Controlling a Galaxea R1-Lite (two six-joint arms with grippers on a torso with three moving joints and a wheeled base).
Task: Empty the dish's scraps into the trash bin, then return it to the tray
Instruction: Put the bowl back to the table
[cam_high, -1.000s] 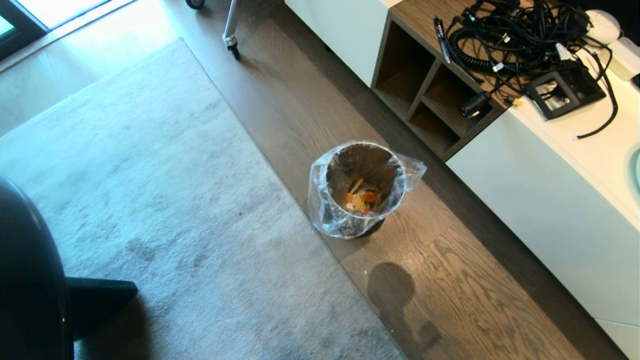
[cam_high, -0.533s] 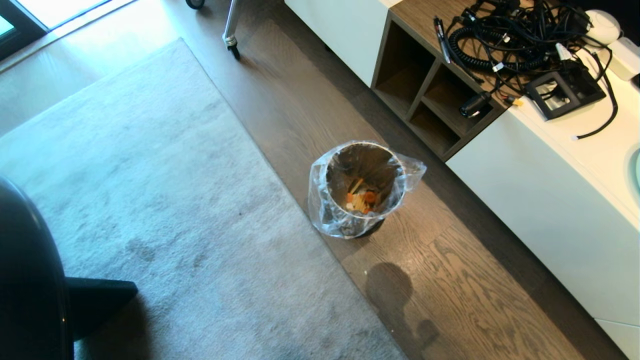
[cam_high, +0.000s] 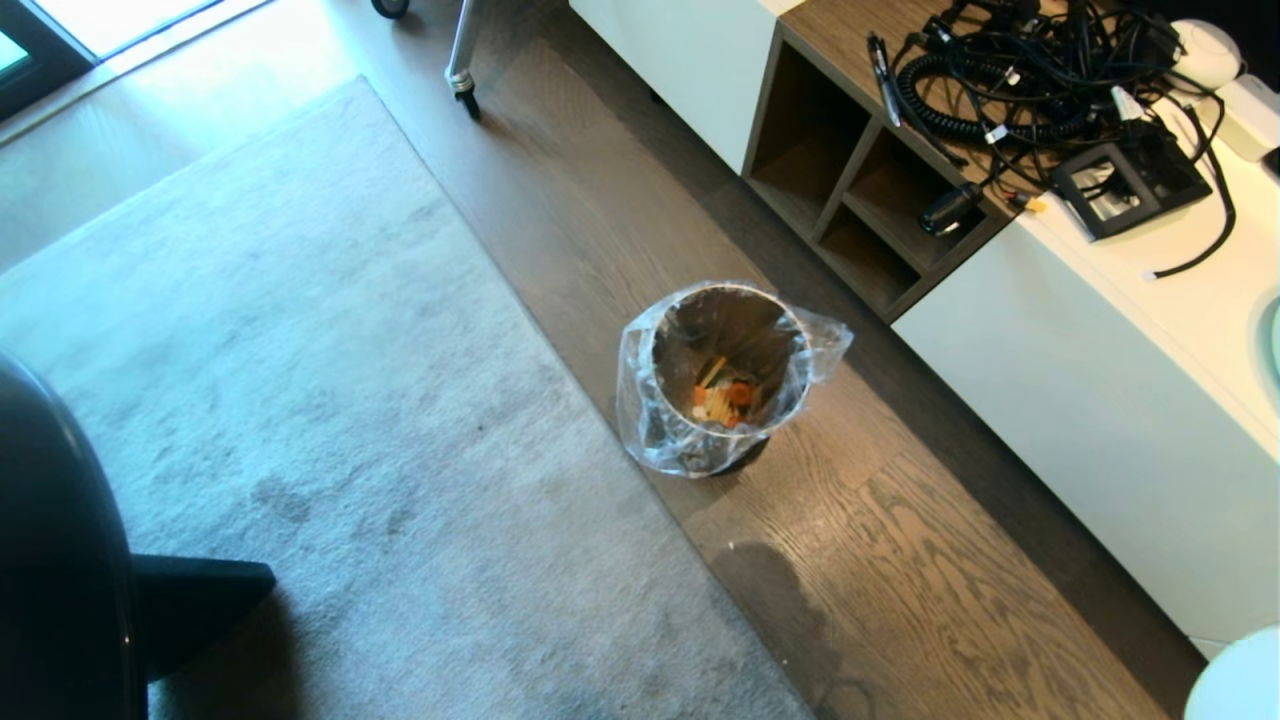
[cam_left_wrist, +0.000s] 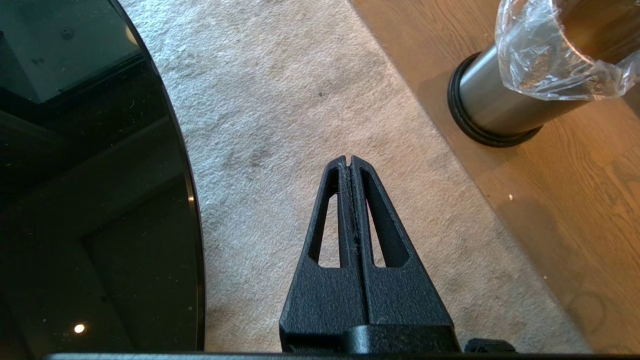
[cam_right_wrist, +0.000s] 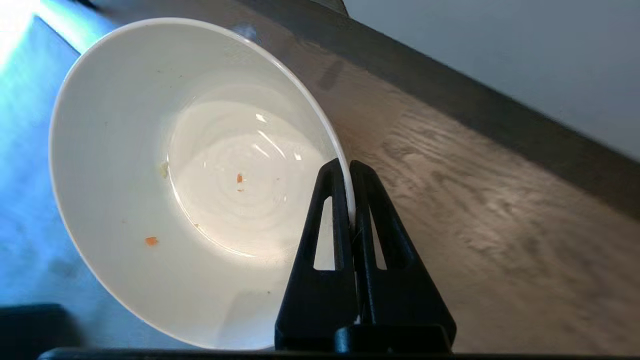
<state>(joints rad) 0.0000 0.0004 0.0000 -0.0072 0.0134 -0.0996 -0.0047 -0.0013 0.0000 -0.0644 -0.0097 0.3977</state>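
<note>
Steel bin (cam_high: 722, 380) stands mid-frame in the head view, the scraps (cam_high: 722, 395) already inside; a sliver of the dish (cam_high: 1238, 682) shows at lower right. Left wrist view: your left gripper (cam_left_wrist: 349, 161) hangs idle over the carpet, fingers pressed together. Right wrist view: your right gripper (cam_right_wrist: 348, 165) pinches the rim of the dish (cam_right_wrist: 200, 175) (only crumbs remain). Emptying looks finished; next you need to find the tray, unseen here.
</note>
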